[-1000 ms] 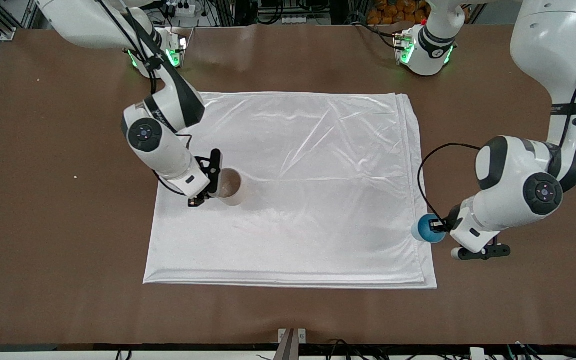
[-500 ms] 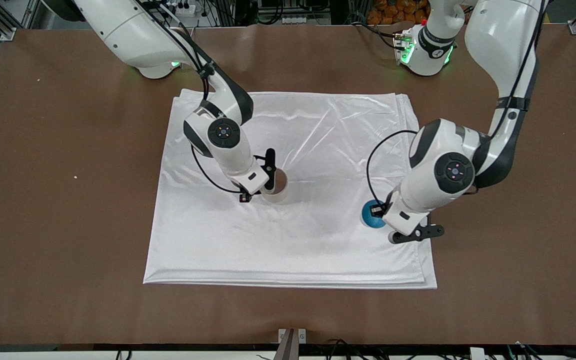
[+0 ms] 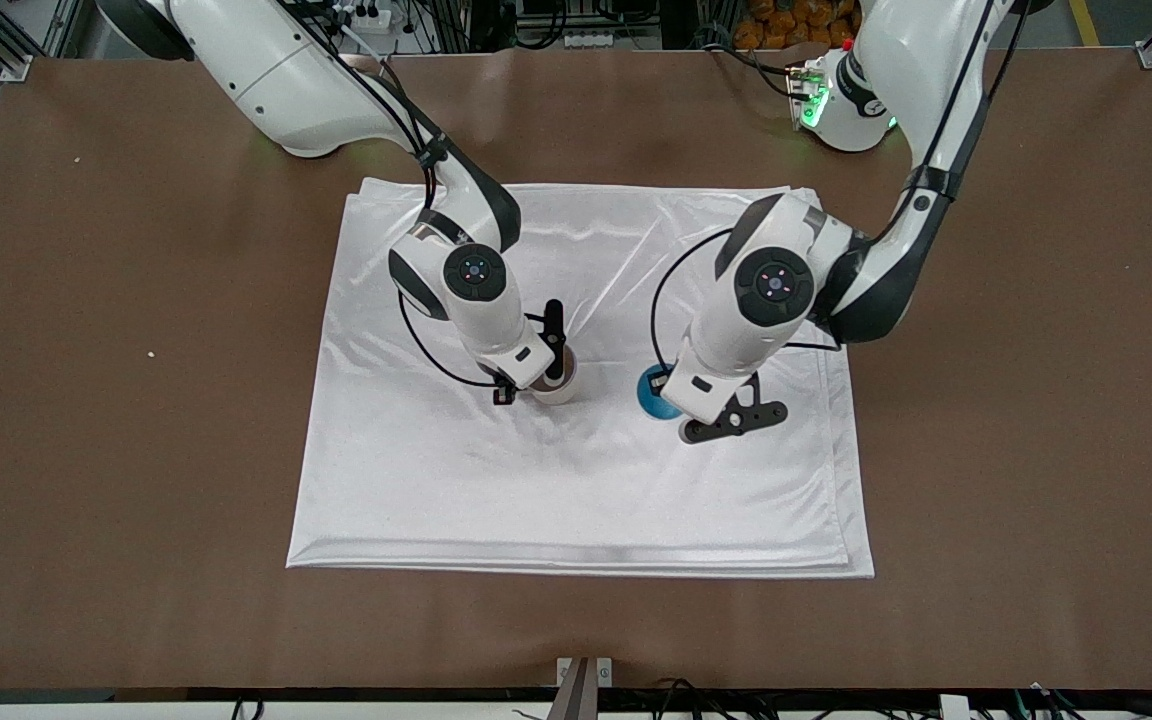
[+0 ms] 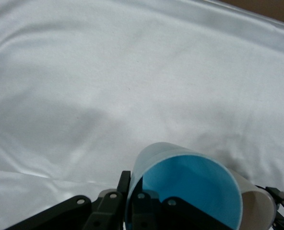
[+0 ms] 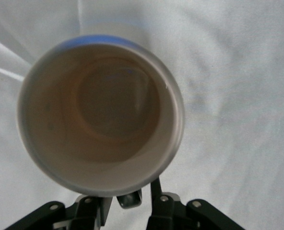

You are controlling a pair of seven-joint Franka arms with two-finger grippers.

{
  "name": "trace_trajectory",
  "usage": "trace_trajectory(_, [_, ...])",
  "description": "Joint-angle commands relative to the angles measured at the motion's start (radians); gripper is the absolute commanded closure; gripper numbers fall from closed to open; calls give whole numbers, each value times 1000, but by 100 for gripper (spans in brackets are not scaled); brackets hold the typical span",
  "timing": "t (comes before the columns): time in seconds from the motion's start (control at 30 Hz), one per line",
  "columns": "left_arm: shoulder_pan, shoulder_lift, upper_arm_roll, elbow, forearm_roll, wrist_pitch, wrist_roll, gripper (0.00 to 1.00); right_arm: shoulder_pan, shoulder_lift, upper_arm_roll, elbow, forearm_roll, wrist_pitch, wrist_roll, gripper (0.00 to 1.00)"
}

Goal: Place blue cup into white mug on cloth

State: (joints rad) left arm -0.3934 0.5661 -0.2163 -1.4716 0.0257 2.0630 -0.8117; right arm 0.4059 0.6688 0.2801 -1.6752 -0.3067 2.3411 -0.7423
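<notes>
Cloth (image 3: 586,480): glossy white, plain, with pale grey creases. Table (image 3: 136,450): uniform matte brown. Blue cup (image 4: 185,187): bright blue interior, pale blue exterior. White mug (image 5: 101,117): off-white wall and rim, cream-tan interior; at the rim's 12 o'clock edge, a thin blue band shows.

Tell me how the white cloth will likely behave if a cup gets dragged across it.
The cloth looks shiny and smooth, so a cup would probably slide easily. Its wrinkles and folded layers suggest it is floppy and may bunch or shift rather than stay flat.
</notes>
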Motion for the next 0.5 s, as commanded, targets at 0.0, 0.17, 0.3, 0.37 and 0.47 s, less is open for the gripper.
trace_trajectory(0.0, [-50,-2,15,8,-7,-11,-43,100,10,0,-9,28,-28,-23,38,27])
trace_trajectory(0.17, [-81,6,18,8,-6,-6,-49,100,-2,-58,-7,25,-19,-106,116,0])
trace_trajectory(0.3, [-107,8,18,10,-6,0,-60,100,-38,-127,-2,26,-11,-192,115,0])
trace_trajectory(0.37, [-120,12,20,10,-6,15,-63,100,-67,-164,1,15,-3,-201,115,0])
trace_trajectory(0.47, [-137,21,21,10,-4,37,-75,100,-97,-224,1,-3,27,-227,107,0])
